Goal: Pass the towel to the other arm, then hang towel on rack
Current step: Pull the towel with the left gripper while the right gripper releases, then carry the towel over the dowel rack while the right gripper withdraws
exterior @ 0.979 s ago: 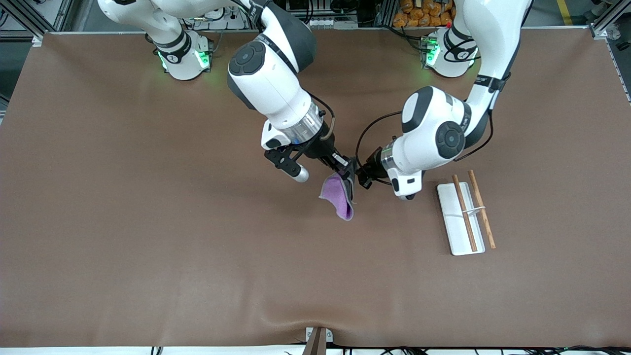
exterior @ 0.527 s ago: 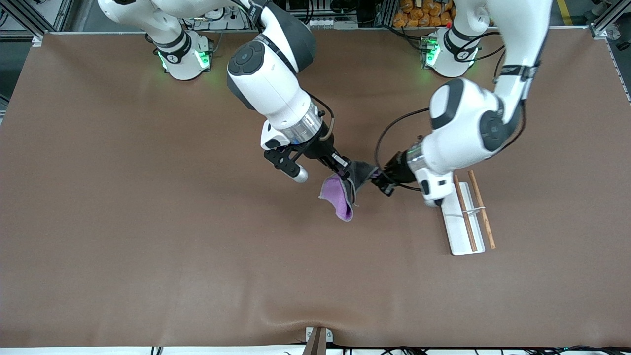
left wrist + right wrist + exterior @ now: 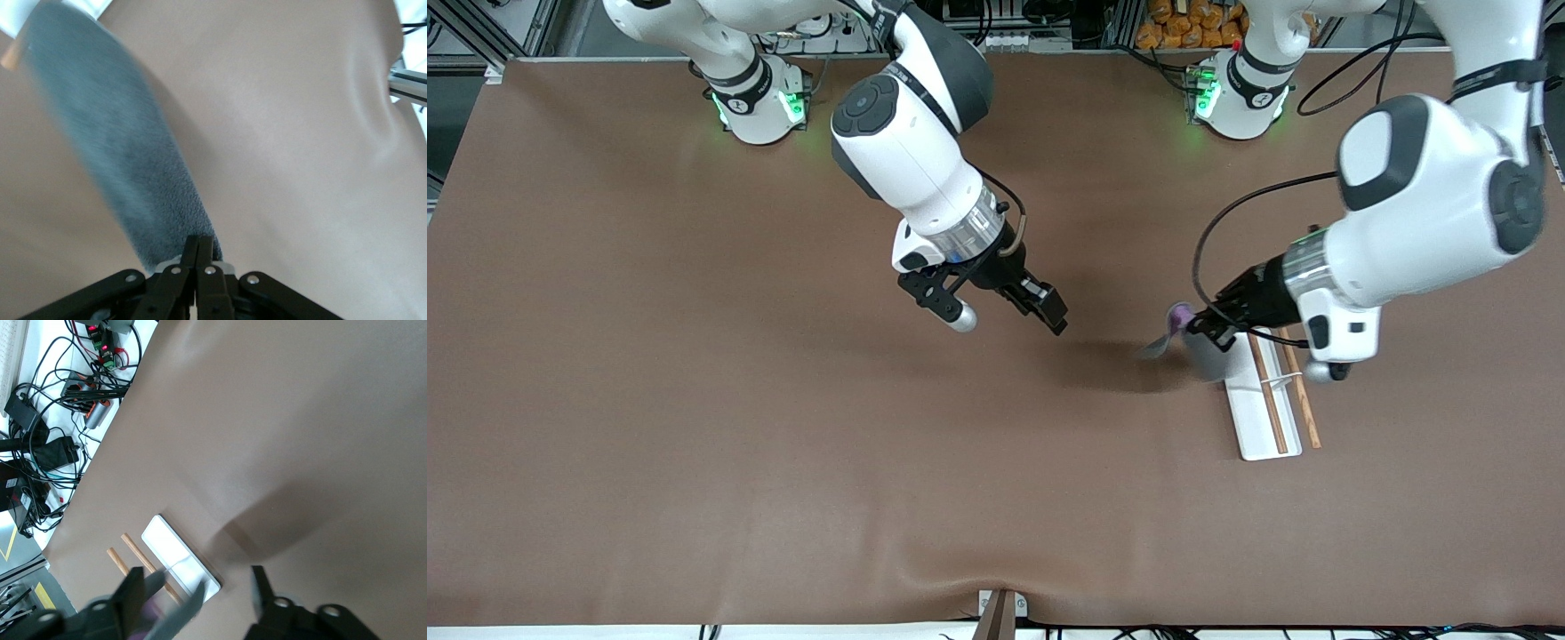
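Note:
My left gripper [image 3: 1202,331] is shut on the towel [image 3: 1193,348] and holds it in the air beside the rack [image 3: 1249,404], at the rack's end nearer the robot bases. The towel hangs blurred, dark grey with a bit of purple. In the left wrist view the grey towel [image 3: 127,153] hangs from my shut left gripper [image 3: 200,245], with a corner of the rack [image 3: 63,8] past it. My right gripper [image 3: 1049,311] is open and empty over the middle of the table. The right wrist view shows the open right gripper [image 3: 197,581], the rack [image 3: 175,550] and the blurred towel [image 3: 175,615] farther off.
The rack is a white base with two brown rods [image 3: 1294,378] and stands toward the left arm's end of the table. Cables and power bricks [image 3: 47,447] lie off the table's edge. The brown table mat [image 3: 783,427] has a raised wrinkle at its front edge.
The right gripper has let go of the towel and opened. The left gripper, shut on the towel, has pulled it away and carried it to the rack.

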`<state>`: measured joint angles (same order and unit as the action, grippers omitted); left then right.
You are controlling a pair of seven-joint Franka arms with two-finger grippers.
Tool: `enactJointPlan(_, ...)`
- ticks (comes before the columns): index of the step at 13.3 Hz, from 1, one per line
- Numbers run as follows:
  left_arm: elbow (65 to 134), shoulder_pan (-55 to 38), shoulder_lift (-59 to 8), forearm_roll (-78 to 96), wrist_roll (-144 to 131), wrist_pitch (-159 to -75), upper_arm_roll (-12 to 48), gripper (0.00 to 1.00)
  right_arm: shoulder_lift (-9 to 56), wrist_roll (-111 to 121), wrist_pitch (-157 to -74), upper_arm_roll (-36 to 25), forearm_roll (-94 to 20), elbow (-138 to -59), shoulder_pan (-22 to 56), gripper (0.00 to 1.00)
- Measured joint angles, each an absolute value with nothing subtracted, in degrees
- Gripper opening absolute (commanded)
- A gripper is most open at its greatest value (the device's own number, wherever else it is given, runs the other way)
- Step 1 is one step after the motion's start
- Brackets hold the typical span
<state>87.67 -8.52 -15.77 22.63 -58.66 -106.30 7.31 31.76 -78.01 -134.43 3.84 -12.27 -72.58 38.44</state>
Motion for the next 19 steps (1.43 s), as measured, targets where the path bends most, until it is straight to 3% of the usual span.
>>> enactJointPlan(8, 86.84, -0.95, -12.16, 21.26, -33.89, -99.95, 7.26, 0.0, 31.54, -74.07, -132.99, 3.24, -12.23, -71.88, 35.64, 1.0)
enactJointPlan(19, 88.09, -2.71, -14.89, 8.97, -31.31, -99.66, 9.21, 0.0, 26.73, -39.49, -108.07, 2.87, -12.2, -71.57, 21.93, 1.0)
